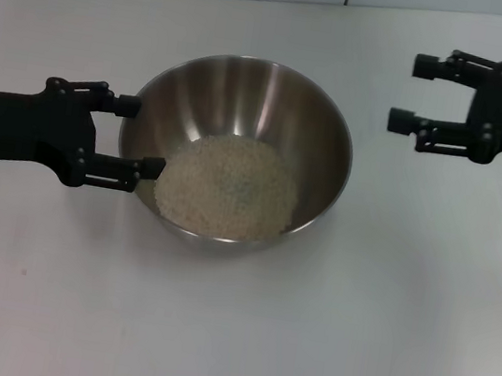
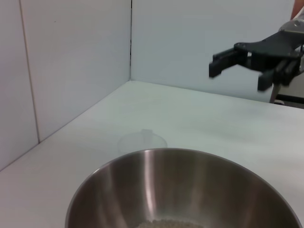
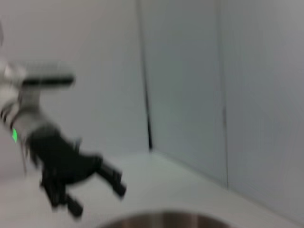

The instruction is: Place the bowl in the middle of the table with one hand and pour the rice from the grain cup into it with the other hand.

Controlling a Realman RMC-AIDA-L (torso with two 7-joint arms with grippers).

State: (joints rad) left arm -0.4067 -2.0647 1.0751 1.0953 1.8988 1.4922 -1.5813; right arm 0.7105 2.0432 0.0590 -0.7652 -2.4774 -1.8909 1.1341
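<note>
Rice fills the steel bowl mid-desk, left hand spread open at its rim, right hand open, empty, apart.

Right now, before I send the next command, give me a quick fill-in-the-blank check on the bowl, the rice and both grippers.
1. The rice lies inside the ____.
2. The left gripper sits at the bowl's rim with its fingers ____.
3. The right gripper is open and holds ____.
4. The bowl stands on the white ____.

Missing words: bowl; open; nothing; table.
</note>
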